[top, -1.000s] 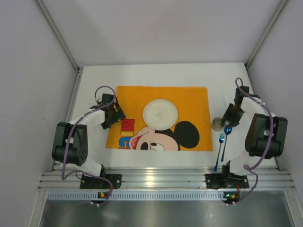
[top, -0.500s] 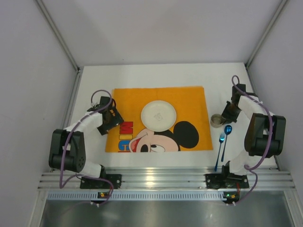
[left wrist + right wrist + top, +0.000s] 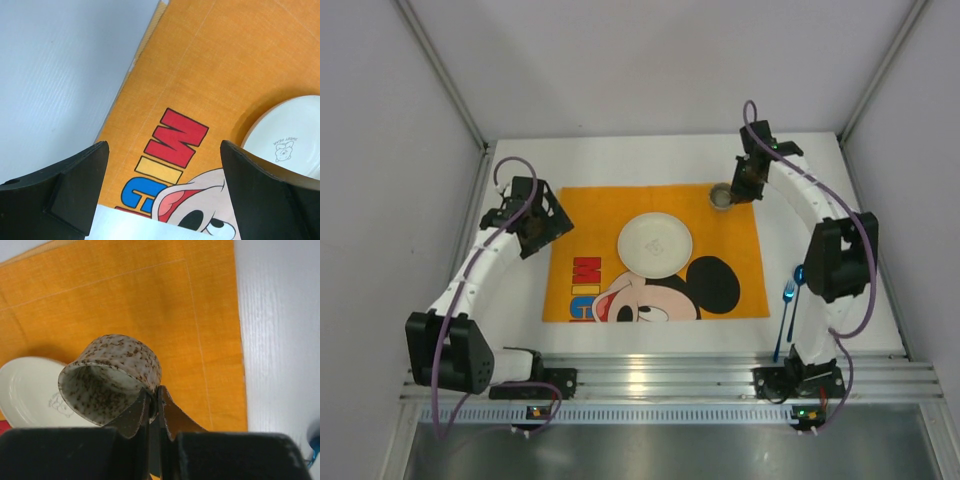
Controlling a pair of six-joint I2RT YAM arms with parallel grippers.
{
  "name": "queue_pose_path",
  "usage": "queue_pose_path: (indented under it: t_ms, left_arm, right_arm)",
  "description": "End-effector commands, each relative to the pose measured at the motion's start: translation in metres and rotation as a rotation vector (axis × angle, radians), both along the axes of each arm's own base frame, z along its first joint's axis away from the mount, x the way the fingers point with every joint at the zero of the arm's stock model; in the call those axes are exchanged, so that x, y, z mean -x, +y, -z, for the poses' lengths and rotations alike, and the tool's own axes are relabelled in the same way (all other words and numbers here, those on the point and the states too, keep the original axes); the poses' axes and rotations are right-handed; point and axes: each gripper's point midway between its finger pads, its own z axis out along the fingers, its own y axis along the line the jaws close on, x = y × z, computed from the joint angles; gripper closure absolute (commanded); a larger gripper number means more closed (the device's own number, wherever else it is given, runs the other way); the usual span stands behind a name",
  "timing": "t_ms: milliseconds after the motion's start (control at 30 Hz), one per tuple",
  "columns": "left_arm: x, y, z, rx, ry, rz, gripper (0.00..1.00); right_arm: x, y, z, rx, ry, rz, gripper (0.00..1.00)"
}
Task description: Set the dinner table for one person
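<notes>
Right gripper (image 3: 154, 396): jaws closed down to a narrow slit, pinching the wall of a speckled cup (image 3: 114, 371) at its rim. One finger sits inside the cup and the other outside. In the right wrist view the cup is tilted, its mouth turned toward the camera. Its base is held clear of the cloth. From overhead, the cup hangs over the far right corner of the orange placemat (image 3: 610, 205), and the right arm reaches well forward to it.

Left gripper (image 3: 163, 162): jaws spread wide with nothing between them. It hangs over the left part of the placemat near the printed letters. The bare table shows just beyond the cloth's left edge.

A white plate (image 3: 655, 245) lies flat on the placemat, roughly central, above the cartoon face. It is apart from both grippers and clear of the cup.

A blue fork (image 3: 784, 322) and a blue spoon (image 3: 799, 286) lie side by side on the bare surface, just right of the placemat's near right corner.

The dinner table (image 3: 620, 155) is the white top carrying all of the above. It runs from the aluminium rail at the arm bases to the far wall, with the placemat near its middle.
</notes>
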Motion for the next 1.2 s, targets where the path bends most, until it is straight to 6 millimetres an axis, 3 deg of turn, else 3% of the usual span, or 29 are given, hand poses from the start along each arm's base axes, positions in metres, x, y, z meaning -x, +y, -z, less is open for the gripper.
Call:
queue_pose_path:
  t_ms: [0, 133, 267, 300, 433, 500, 600, 633, 667, 700, 767, 800, 833, 900, 933, 1000, 1033, 1167]
  left_arm:
    - [0.014, 0.003, -0.010, -0.015, 0.018, 0.020, 0.02]
    - [0.029, 0.005, -0.019, -0.015, -0.001, 0.029, 0.02]
    - [0.043, 0.010, -0.026, -0.035, -0.019, 0.037, 0.02]
    - [0.046, 0.012, -0.026, -0.043, -0.020, 0.033, 0.02]
    - [0.056, 0.016, -0.034, -0.055, -0.048, 0.027, 0.02]
    - [0.060, 0.017, -0.033, -0.058, -0.044, 0.031, 0.02]
    - [0.066, 0.015, -0.030, -0.051, -0.042, 0.049, 0.02]
    - [0.068, 0.014, -0.030, -0.047, -0.044, 0.054, 0.02]
    - [0.070, 0.012, -0.028, -0.034, -0.043, 0.067, 0.02]
    - [0.072, 0.007, -0.024, -0.015, -0.038, 0.082, 0.02]
    - [0.074, 0.003, -0.018, 0.007, -0.035, 0.094, 0.02]
    - [0.076, 0.001, -0.011, 0.014, -0.022, 0.102, 0.02]
    - [0.075, -0.001, -0.008, 0.025, -0.029, 0.106, 0.02]
    - [0.077, -0.005, 0.001, 0.046, -0.014, 0.112, 0.02]
    - [0.076, -0.007, 0.002, 0.055, -0.018, 0.112, 0.02]
    - [0.077, -0.010, 0.006, 0.064, -0.012, 0.118, 0.02]
    - [0.076, -0.011, 0.007, 0.066, -0.013, 0.119, 0.02]
    - [0.073, -0.012, 0.008, 0.065, -0.015, 0.125, 0.02]
  right_arm:
    - [-0.018, 0.008, 0.028, 0.017, 0.064, 0.041, 1.00]
    - [-0.049, 0.009, 0.054, 0.047, 0.095, 0.056, 1.00]
    - [-0.058, 0.015, 0.068, 0.044, 0.126, 0.054, 1.00]
    - [-0.059, 0.014, 0.069, 0.045, 0.127, 0.056, 0.95]
    - [-0.045, 0.001, 0.053, 0.071, 0.114, 0.074, 0.21]
    - [-0.035, -0.014, 0.043, 0.102, 0.103, 0.075, 0.13]
    - [0.000, -0.054, 0.025, 0.104, 0.101, 0.128, 0.00]
    - [0.026, -0.075, 0.023, 0.096, 0.114, 0.168, 0.00]
    - [0.037, -0.080, 0.023, 0.068, 0.116, 0.174, 0.00]
    - [0.065, -0.094, 0.024, 0.047, 0.132, 0.203, 0.00]
    - [0.093, -0.097, 0.030, 0.023, 0.154, 0.210, 0.01]
    - [0.106, -0.107, 0.034, 0.006, 0.162, 0.246, 0.03]
    - [0.132, -0.111, 0.044, -0.012, 0.188, 0.271, 0.09]
    - [0.156, -0.105, 0.055, -0.079, 0.220, 0.295, 0.17]
    - [0.173, -0.103, 0.066, -0.102, 0.240, 0.318, 0.29]
    - [0.186, -0.095, 0.076, -0.145, 0.257, 0.318, 0.40]
    - [0.197, -0.093, 0.088, -0.153, 0.290, 0.324, 0.42]
    - [0.215, -0.089, 0.105, -0.157, 0.352, 0.324, 0.54]
